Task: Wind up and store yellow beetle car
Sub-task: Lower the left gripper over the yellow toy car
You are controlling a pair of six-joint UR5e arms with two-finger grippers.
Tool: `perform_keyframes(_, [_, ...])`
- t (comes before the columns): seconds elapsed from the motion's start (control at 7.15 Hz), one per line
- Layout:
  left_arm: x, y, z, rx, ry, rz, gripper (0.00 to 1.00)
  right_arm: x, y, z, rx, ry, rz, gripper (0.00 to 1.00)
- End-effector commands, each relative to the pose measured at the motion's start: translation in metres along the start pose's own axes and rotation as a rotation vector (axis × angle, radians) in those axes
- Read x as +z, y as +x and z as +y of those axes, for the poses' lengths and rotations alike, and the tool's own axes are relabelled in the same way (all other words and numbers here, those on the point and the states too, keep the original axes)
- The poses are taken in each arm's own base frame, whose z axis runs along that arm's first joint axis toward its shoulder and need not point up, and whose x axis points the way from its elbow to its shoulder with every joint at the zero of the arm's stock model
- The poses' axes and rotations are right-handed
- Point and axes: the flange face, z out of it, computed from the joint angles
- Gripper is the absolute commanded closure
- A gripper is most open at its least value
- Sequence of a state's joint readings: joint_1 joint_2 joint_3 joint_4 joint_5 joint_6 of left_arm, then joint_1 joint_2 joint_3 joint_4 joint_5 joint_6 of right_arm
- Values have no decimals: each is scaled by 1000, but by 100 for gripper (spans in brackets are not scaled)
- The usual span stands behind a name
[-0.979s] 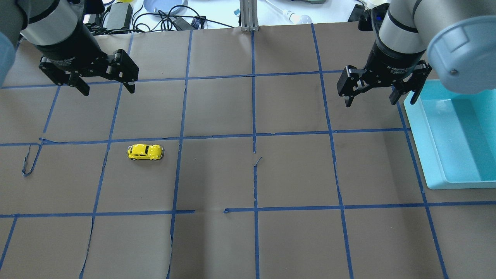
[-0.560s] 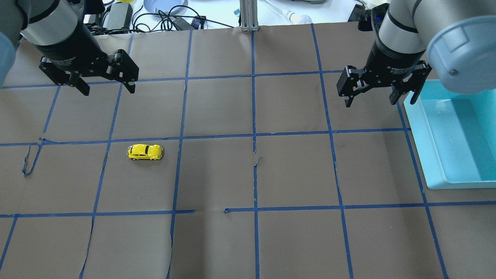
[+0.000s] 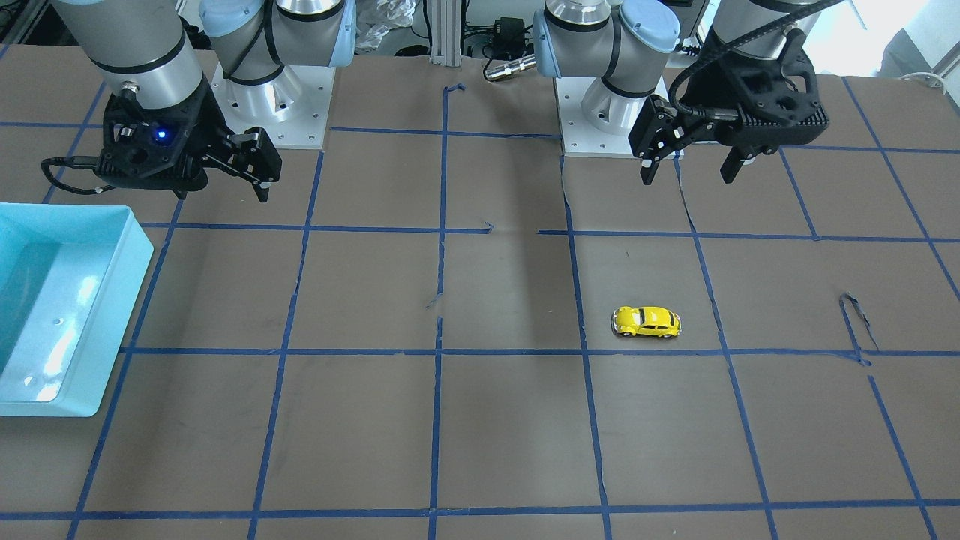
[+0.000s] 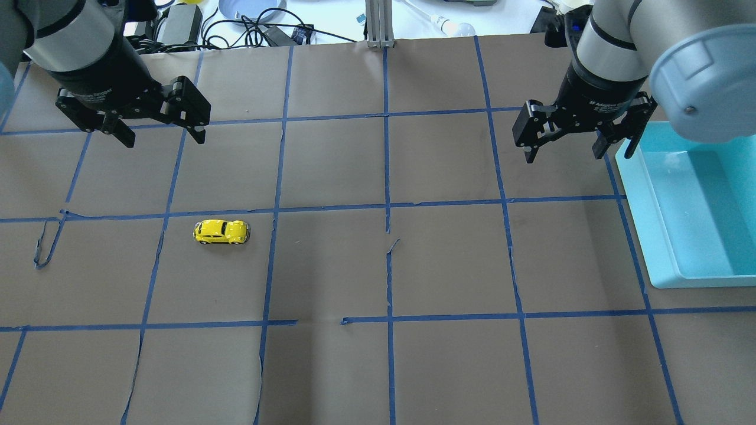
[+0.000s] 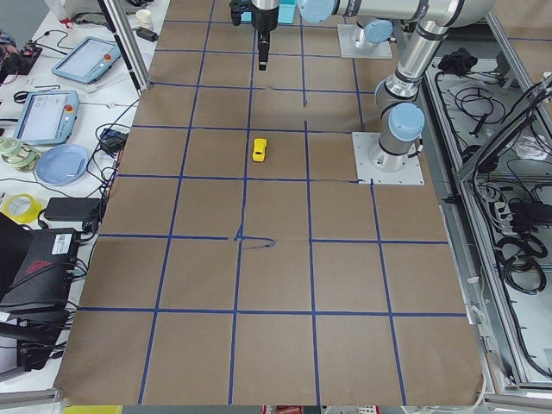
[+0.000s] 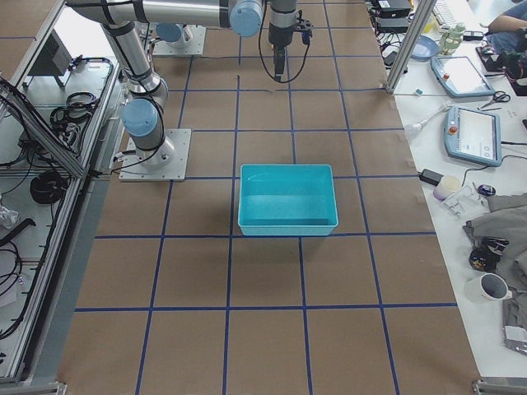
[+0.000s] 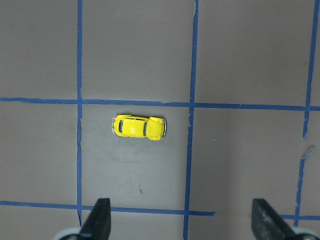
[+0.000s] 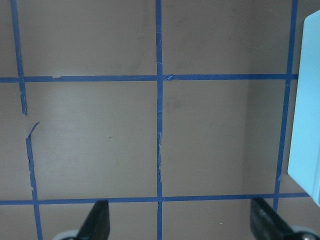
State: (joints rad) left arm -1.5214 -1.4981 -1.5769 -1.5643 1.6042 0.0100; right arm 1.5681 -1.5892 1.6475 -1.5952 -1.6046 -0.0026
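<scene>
The yellow beetle car [image 4: 221, 232] sits upright on its wheels on the brown table, left of centre. It also shows in the front view [image 3: 646, 322], the left side view [image 5: 260, 149] and the left wrist view [image 7: 139, 127]. My left gripper [image 4: 162, 135] is open and empty, raised well above and behind the car; it also shows in the front view [image 3: 691, 169]. My right gripper [image 4: 580, 152] is open and empty, raised beside the left side of the light blue bin [image 4: 649, 236].
The bin [image 3: 45, 360] stands empty at the table's right end; it also shows in the right side view [image 6: 288, 225]. Blue tape lines [image 4: 387, 206] grid the brown paper. Cables, a plate and tablets [image 5: 65, 112] lie beyond the far edge.
My left gripper has shifted very slightly back and left. The car and my right arm have not moved.
</scene>
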Motion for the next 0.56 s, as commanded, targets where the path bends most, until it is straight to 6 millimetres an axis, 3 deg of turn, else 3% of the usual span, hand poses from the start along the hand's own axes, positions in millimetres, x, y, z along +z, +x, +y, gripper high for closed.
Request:
perform_keyframes(0.0, [-2,0,8,-4,4,3,0,0,0,0,0,0,0,0])
perform_keyframes(0.42, [13,1,19,12,-24,6,0,0,1,0,0,-1,-3,0])
